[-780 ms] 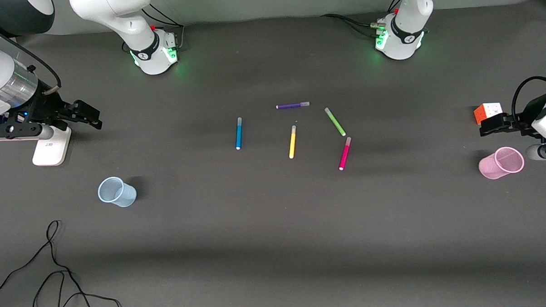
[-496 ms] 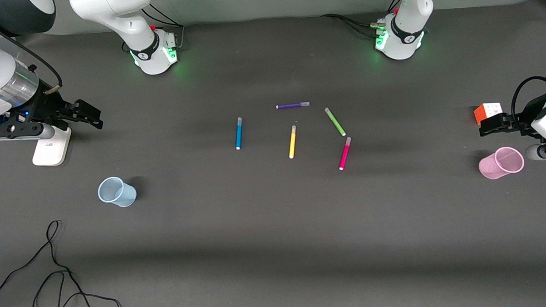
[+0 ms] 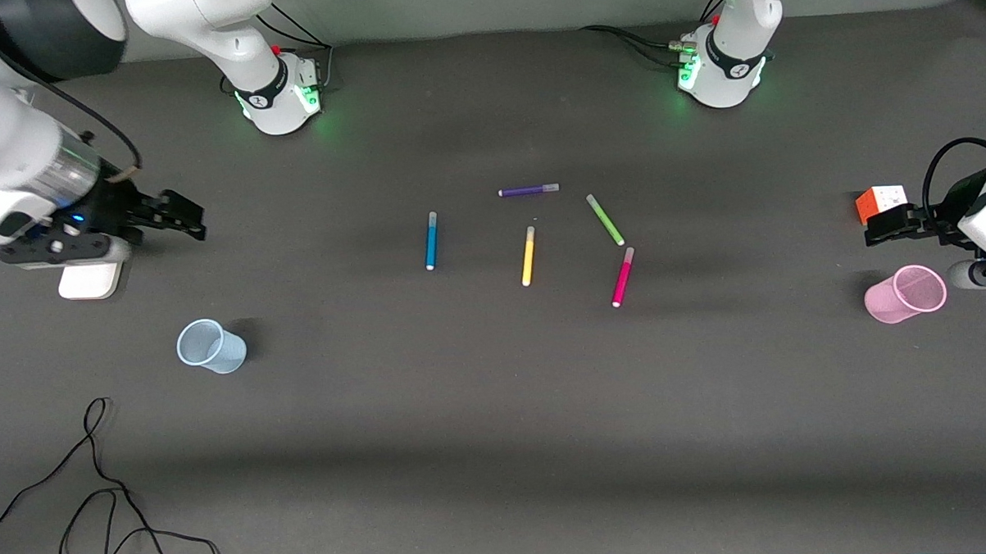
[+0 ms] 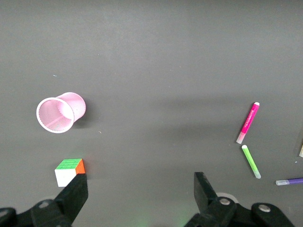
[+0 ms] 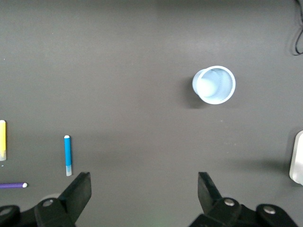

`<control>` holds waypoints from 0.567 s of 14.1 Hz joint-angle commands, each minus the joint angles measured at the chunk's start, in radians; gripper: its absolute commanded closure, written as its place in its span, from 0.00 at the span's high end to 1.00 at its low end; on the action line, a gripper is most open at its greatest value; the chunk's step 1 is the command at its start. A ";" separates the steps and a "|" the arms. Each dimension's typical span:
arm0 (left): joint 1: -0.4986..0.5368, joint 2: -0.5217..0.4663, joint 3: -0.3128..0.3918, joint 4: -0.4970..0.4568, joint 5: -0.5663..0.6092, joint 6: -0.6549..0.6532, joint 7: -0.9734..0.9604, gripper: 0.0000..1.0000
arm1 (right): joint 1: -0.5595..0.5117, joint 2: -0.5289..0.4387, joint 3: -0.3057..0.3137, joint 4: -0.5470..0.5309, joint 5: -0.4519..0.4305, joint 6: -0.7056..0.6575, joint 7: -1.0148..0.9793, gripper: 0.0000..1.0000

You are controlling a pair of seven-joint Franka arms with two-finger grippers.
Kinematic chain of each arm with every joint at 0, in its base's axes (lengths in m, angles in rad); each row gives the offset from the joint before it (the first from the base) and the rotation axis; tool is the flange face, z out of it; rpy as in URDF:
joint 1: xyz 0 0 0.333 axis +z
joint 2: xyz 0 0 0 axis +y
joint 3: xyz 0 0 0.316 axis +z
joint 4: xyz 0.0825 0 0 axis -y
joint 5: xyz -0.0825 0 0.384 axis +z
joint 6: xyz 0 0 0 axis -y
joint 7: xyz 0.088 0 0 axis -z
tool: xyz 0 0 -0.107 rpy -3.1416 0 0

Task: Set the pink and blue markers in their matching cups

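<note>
- Watching the front view, I see the right gripper (image 3: 186, 221) has slid toward the middle of the desk (image 3: 498, 408) in the last moments; it now hangs in the air over the right arm's end, with a white flat block (image 3: 89, 279) partly under the wrist.
- Its jaws stand wide apart in the right wrist view (image 5: 144, 189), holding nothing, so I read this as the start of a reach, most likely for the blue marker (image 3: 431, 241).
- That marker lies flat mid-desk, untouched, its pale cap end pointing toward the arm bases.
- The pink marker (image 3: 622, 276) lies flat too, toward the left arm's end of the pen group, nearer the front camera than the green pen (image 3: 605, 220), with which it nearly meets at the cap end.
- The blue cup (image 3: 211, 346) stands open-mouthed at the right arm's end, nearer the front camera than the right gripper; the pink cup (image 3: 906, 294) stands at the left arm's end.
- The left gripper (image 3: 885, 229) waits unmoved, its jaws apart and empty in the left wrist view (image 4: 139, 187), high above the desk, on the pens' side of the puzzle cube (image 3: 879, 202) and the pink cup.
- The yellow pen (image 3: 528, 255) and purple pen (image 3: 528, 190) are not my concern.
- Neither marker is in a cup yet, so everything remains to do.
</note>
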 commanded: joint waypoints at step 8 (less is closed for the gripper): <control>-0.015 0.000 -0.006 0.012 0.000 -0.027 -0.016 1.00 | 0.160 0.253 0.003 0.235 0.074 -0.088 0.101 1.00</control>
